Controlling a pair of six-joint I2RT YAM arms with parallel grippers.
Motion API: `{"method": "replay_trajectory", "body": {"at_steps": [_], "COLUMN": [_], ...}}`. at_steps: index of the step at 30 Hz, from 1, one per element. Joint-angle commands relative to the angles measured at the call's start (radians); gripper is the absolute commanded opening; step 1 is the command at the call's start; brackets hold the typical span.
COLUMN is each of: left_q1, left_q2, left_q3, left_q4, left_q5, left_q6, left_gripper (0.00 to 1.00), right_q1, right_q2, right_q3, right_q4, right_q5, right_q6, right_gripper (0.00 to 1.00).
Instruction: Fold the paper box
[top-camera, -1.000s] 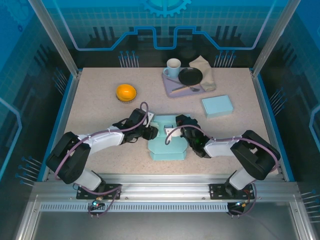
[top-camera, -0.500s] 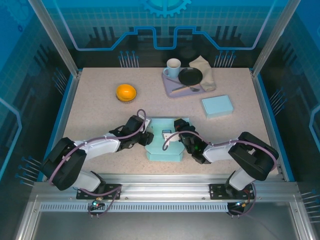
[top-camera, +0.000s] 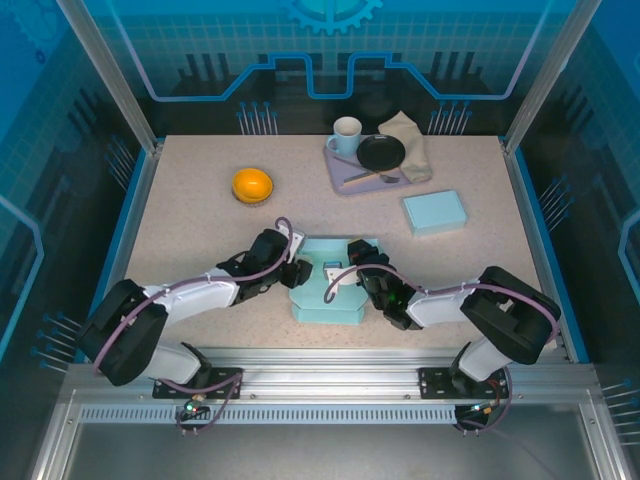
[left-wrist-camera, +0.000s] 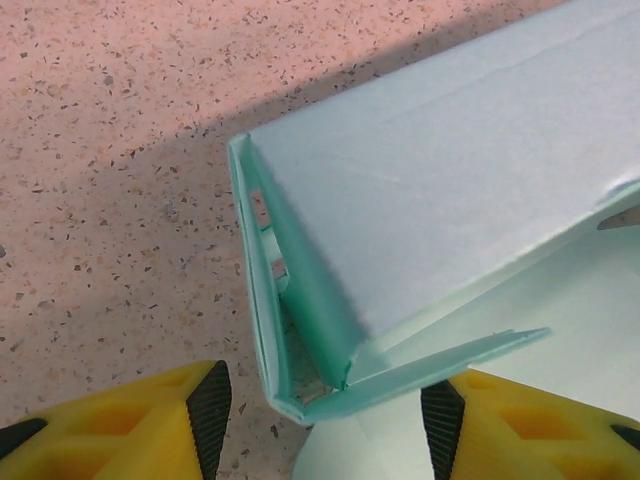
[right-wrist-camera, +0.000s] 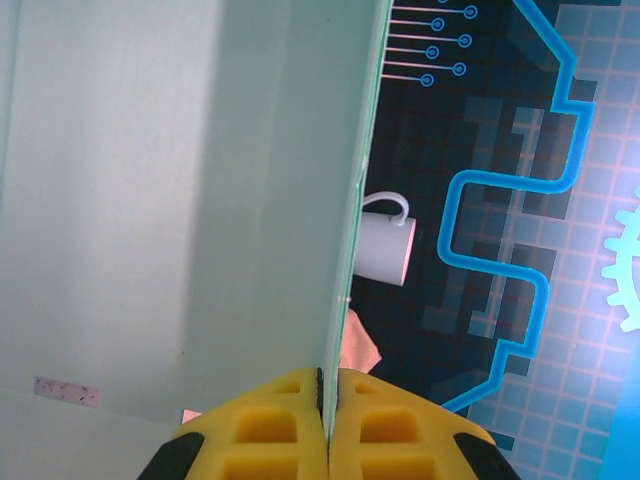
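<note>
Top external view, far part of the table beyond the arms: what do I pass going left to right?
orange → white mug → black plate → closed light-blue box

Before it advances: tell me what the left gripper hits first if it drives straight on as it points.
Most likely the paper box: its folded corner sits right ahead of the left gripper, between the open fingers, though the depth is unclear.

A robot lab cell. Blue circuit-patterned wall panels (top-camera: 180, 60) enclose the speckled beige table (top-camera: 190, 225) from 9 to 3 o'clock; a silver aluminium rail (top-camera: 330, 400) spans 6 o'clock.
</note>
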Motion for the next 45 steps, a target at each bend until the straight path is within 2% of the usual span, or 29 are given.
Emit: {"method": "replay_trajectory", "body": {"at_steps": [1,9,15,19,21,27,33,36,39,43,45], "left_q1": [-0.005,-0.004,-0.004,-0.004,-0.007,-0.013,-0.017,-0.019,-0.018,-0.019,-0.019], "left_q2": [0.051,0.091,0.138,0.133,0.131,0.153,0.200,0.215,0.212,0.223,0.230], "left_q3": [0.048,0.085,0.121,0.098,0.090,0.117,0.198,0.225,0.227,0.245,0.253], "left_q4": [0.010,0.043,0.015,0.053,0.061,-0.039,-0.212,-0.271,-0.306,-0.360,-0.382], "left_q5": [-0.065,-0.118,-0.256,-0.334,-0.358,-0.467,-0.598,-0.652,-0.686,-0.716,-0.725], "left_q6": [0.005,0.019,0.014,-0.001,-0.002,-0.046,-0.155,-0.199,-0.233,-0.274,-0.287], "left_gripper": [0.56,0.58,0.57,0.57,0.57,0.56,0.54,0.47,0.34,0.25,0.24], "right_q1": [0.026,0.026,0.013,-0.027,-0.051,-0.097,-0.109,-0.123,-0.138,-0.149,-0.153], "right_q2": [-0.012,-0.046,-0.087,-0.162,-0.176,-0.161,-0.156,-0.154,-0.152,-0.145,-0.146], "right_q3": [-0.014,-0.017,-0.013,0.034,0.048,0.075,0.077,0.087,0.096,0.102,0.102], "right_q4": [-0.071,-0.107,-0.169,-0.376,-0.419,-0.444,-0.443,-0.464,-0.476,-0.476,-0.476], "right_q5": [-0.013,-0.038,-0.070,-0.179,-0.211,-0.192,-0.181,-0.180,-0.178,-0.173,-0.173], "right_q6": [0.000,0.018,0.071,0.193,0.234,0.267,0.272,0.273,0.277,0.282,0.285], "right_gripper": [0.00,0.00,0.00,0.00,0.00,0.00,0.00,0.00,0.00,0.00,0.00]}}
